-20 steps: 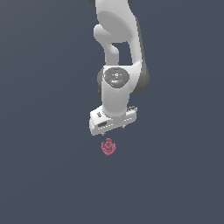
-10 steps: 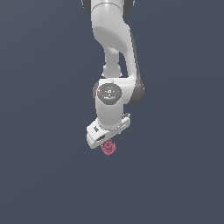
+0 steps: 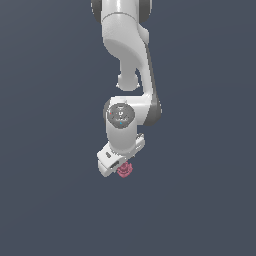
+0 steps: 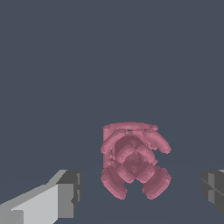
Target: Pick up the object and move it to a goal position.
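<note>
Plain dark grey floor (image 3: pixel 45 200) seen. One white arm; one gripper (image 3: pixel 118 169) lowered, fingers (image 4: pixel 65 192) spread wide, nothing gripped. One pink blob (image 4: pixel 133 159) between fingers, untouched.

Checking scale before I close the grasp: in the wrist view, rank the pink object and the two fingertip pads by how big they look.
1. The pink object, clearly the largest.
2. The finger with the white body and grey pad.
3. The other grey pad, though the frame edge cuts it off, so its low rank is unsure.

Both fingers are partly cropped.
</note>
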You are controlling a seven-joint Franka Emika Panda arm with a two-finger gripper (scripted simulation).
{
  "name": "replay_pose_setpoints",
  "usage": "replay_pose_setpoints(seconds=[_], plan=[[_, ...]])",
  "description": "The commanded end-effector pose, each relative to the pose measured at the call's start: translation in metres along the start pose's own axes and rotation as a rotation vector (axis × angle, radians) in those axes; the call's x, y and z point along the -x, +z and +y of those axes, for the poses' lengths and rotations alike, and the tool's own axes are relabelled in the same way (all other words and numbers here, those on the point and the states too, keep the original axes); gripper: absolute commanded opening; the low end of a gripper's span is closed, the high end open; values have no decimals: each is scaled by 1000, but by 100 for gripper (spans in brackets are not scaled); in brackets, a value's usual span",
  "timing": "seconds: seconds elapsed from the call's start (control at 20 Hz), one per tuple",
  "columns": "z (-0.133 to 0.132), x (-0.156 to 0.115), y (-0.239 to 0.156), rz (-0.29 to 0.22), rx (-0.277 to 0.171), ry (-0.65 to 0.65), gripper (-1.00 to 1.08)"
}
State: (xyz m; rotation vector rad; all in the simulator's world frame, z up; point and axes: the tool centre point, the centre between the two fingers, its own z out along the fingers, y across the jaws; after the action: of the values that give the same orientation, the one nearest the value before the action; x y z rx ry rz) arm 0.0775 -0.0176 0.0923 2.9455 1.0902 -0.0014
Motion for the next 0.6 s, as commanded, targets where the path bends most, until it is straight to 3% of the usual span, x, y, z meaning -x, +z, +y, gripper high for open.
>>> replay_pose_setpoints(seconds=[0.0, 0.55], plan=[[1, -1, 1, 1, 0, -10, 100], [0, 0, 33, 1, 0, -9, 100]])
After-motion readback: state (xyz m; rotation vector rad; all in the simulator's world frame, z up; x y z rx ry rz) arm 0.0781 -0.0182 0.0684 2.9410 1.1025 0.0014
